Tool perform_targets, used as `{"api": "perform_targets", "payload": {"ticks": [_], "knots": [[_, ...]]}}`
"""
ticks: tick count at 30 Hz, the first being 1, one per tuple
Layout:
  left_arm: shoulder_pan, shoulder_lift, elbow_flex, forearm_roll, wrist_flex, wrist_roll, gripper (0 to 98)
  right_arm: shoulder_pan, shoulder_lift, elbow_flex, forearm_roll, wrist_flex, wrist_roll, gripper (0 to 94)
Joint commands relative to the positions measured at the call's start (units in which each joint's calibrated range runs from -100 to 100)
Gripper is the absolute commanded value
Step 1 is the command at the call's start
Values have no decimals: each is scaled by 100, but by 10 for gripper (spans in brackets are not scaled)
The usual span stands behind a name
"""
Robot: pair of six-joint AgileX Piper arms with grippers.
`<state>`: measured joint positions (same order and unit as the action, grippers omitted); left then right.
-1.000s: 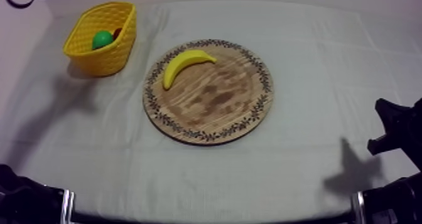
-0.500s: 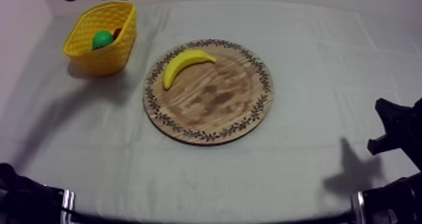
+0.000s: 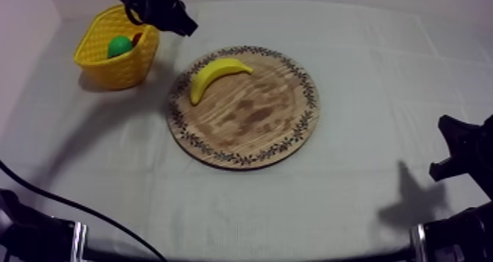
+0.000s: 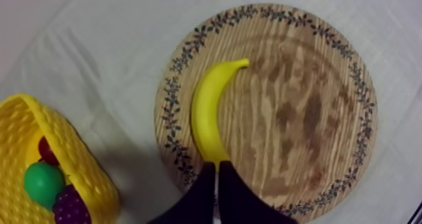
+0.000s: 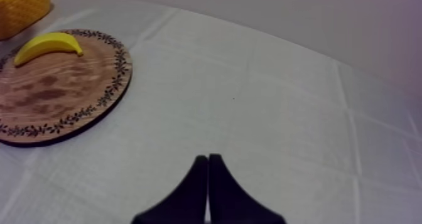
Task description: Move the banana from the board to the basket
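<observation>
Since half a second ago the left gripper (image 3: 187,27) has swung in beside the yellow basket (image 3: 110,73), fingers pressed together. The banana (image 3: 214,75) lies on the wooden board (image 3: 271,125). The right gripper (image 5: 208,159) is likewise pressed together.

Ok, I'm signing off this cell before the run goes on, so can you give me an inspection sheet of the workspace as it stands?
Surface: grey-white cloth, lightly creased.
Job's things: banana lies on the wooden board near its rim, untouched; yellow basket stands beside the board, apart from it.
Clutter: green fruit, small red fruit and bunch of grapes, all inside the basket.
Grippers: left gripper shut, above the board's edge near the banana's end; right gripper shut, over bare cloth away from the board.
Cables: none on the board or in the basket.
Surroundings: pale wall beyond the cloth's far edge.
</observation>
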<state>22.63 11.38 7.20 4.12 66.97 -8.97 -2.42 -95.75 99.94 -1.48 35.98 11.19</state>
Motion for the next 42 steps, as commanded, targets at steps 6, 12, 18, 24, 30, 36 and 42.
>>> {"api": "perform_targets", "payload": {"ticks": [6, 12, 18, 24, 30, 36, 42], "knots": [[59, 279, 56, -11, -155, 18, 0, -3, 0, -5, -1, -1, 2, 3], [93, 302, 278, -3, -409, -8, 220, -3, 0, -5, -1, -1, 2, 3], [90, 235, 651, 9, -734, 6, 599, -3, 0, -5, -1, -1, 2, 3], [122, 192, 1029, -18, -1221, 148, 774, -3, 0, -5, -1, -1, 2, 3], [194, 187, 1231, -123, -1485, 274, 830, -3, 0, -5, -1, -1, 2, 3], [214, 367, 1433, -148, -1801, 329, 821, -3, 0, -5, -1, -1, 2, 3], [191, 799, 1404, -150, -2014, 350, 809, -3, 0, -5, -1, -1, 2, 3]]}}
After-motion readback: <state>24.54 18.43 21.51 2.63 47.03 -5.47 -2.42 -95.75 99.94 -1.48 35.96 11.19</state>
